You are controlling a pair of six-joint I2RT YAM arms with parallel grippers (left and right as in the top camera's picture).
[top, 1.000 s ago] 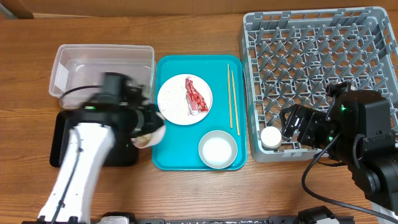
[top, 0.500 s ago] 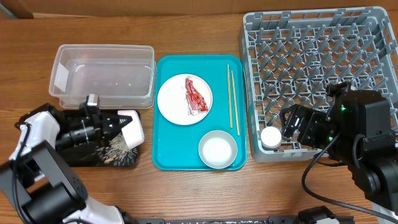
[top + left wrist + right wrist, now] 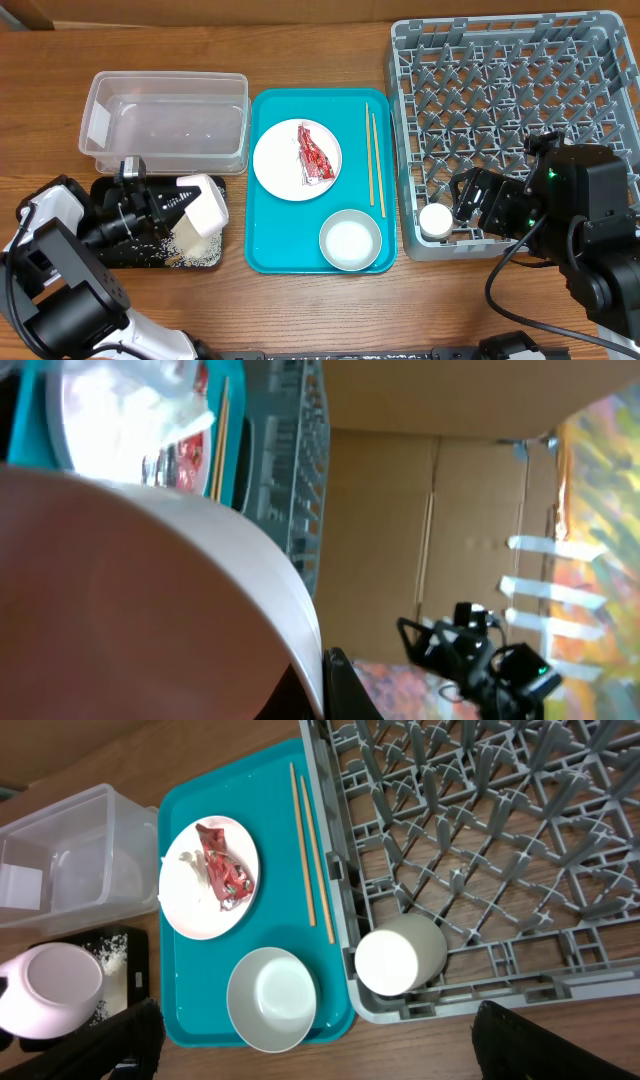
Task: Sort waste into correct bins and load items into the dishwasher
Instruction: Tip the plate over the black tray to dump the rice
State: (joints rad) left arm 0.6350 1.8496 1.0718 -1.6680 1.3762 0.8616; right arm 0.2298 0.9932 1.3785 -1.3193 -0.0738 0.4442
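readable text: none | tub label (image 3: 97, 122): white, no legible writing | wrapper (image 3: 314, 153): print too small to read

- Tub (image 3: 165, 78) far left; shallow tray (image 3: 140, 258) before it, tipped bowl (image 3: 205, 208) above.
- Large tray (image 3: 275, 230) centre: plate (image 3: 278, 160) with wrapper (image 3: 315, 152) behind, upright bowl (image 3: 350, 240) before, chopsticks (image 3: 372, 160) right.
- Rack (image 3: 500, 70) right; cup (image 3: 435, 220) in front-left corner.
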